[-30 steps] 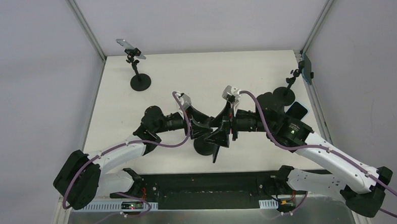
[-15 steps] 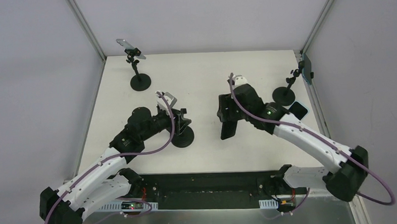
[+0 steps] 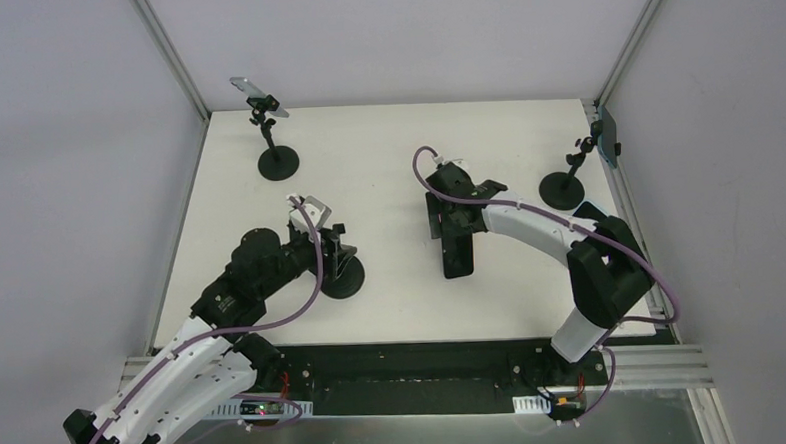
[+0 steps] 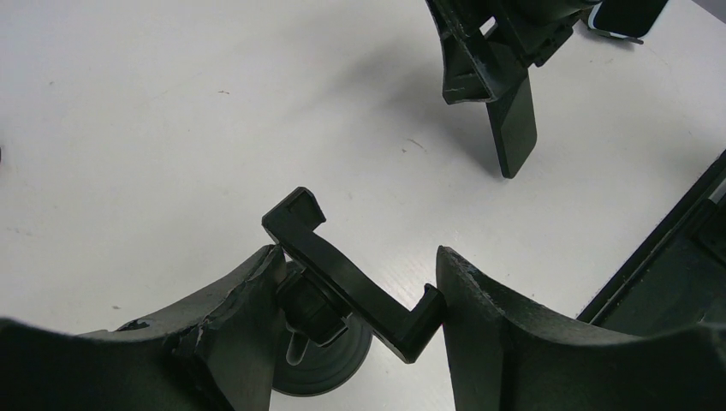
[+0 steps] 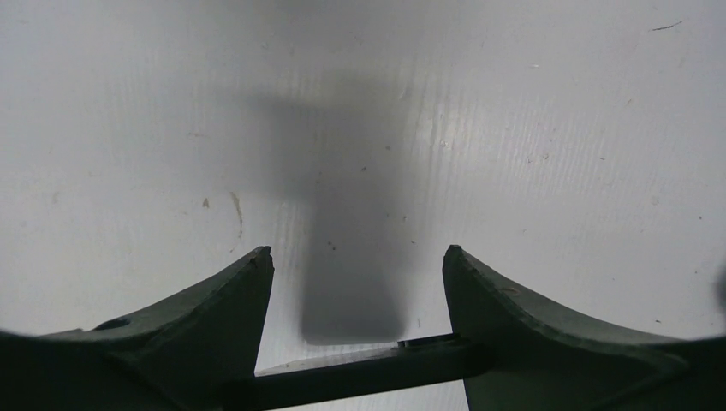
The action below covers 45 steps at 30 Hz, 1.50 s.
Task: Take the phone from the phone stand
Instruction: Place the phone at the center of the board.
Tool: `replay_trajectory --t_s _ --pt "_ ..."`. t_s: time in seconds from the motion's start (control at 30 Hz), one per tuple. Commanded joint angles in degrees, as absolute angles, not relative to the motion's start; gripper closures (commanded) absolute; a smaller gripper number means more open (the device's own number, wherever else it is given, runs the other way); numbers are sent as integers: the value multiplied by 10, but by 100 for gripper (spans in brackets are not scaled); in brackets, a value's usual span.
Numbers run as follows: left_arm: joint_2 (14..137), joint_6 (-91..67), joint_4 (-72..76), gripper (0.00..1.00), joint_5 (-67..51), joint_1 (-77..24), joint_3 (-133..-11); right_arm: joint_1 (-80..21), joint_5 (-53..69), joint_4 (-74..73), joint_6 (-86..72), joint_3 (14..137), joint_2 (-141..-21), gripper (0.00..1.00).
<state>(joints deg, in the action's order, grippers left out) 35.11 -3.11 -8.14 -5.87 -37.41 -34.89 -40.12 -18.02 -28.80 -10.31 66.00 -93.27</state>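
My left gripper (image 3: 332, 247) is shut on the empty black phone stand (image 3: 343, 272). Its round base rests on the white table. In the left wrist view the stand's clamp bracket (image 4: 351, 287) spans the gap between my fingers, with the left gripper (image 4: 355, 257) closed around it. My right gripper (image 3: 451, 214) is shut on the black phone (image 3: 457, 251), apart from the stand, to its right. The phone hangs down with its lower end close to the table. In the right wrist view the phone's edge (image 5: 368, 370) crosses between the right gripper's (image 5: 358, 250) fingers, its shadow on the table below.
A second stand (image 3: 276, 159) holding a phone is at the back left. A third stand (image 3: 566, 186) with a phone is at the back right edge. Another dark phone (image 3: 591, 216) lies flat near the right edge. Frame posts rise at the back corners.
The two grippers, together at the table's centre a second ago, have pulled apart. The left took the stand left; the right carried the phone right and lowered it.
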Motion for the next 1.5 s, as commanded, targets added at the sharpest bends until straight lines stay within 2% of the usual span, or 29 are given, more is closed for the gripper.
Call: replay_trajectory --t_s 0.0,0.17,0.23,0.47,0.57,0.67,0.73,0.77,0.97,1.13,1.3,1.47 --pt "333 -5 -105 100 -32 -371 -355 -388 -170 -252 -117 688 -954 89" --pt "323 -5 -105 100 -34 -371 -350 -378 -170 -251 -122 699 -998 58" --pt "320 -5 -105 100 -31 -371 -349 -376 -169 -251 -124 700 -1011 51" --pt "318 -5 -106 100 -28 -371 -348 -368 -162 -257 -134 700 -1031 40" --pt "321 -5 -106 100 -25 -371 -349 -367 -163 -262 -141 700 -1035 30" --pt "325 -5 -106 100 -21 -371 -351 -364 -161 -265 -147 700 -1037 27" --pt "327 -5 -106 100 -21 -371 -352 -361 -164 -267 -152 699 -1038 11" --pt "328 -5 -106 100 -21 -371 -352 -360 -159 -266 -152 697 -1038 9" --pt "334 -9 -105 100 -19 -371 -355 -355 -148 -271 -154 695 -1034 7" --pt "353 -7 -102 100 -5 -371 -372 -353 -165 -302 -159 712 -984 7" --pt "407 8 -84 100 29 -367 -421 -353 -164 -347 -190 728 -896 7" --pt "480 9 -29 100 7 -326 -465 -357 -153 -313 -215 664 -771 8"
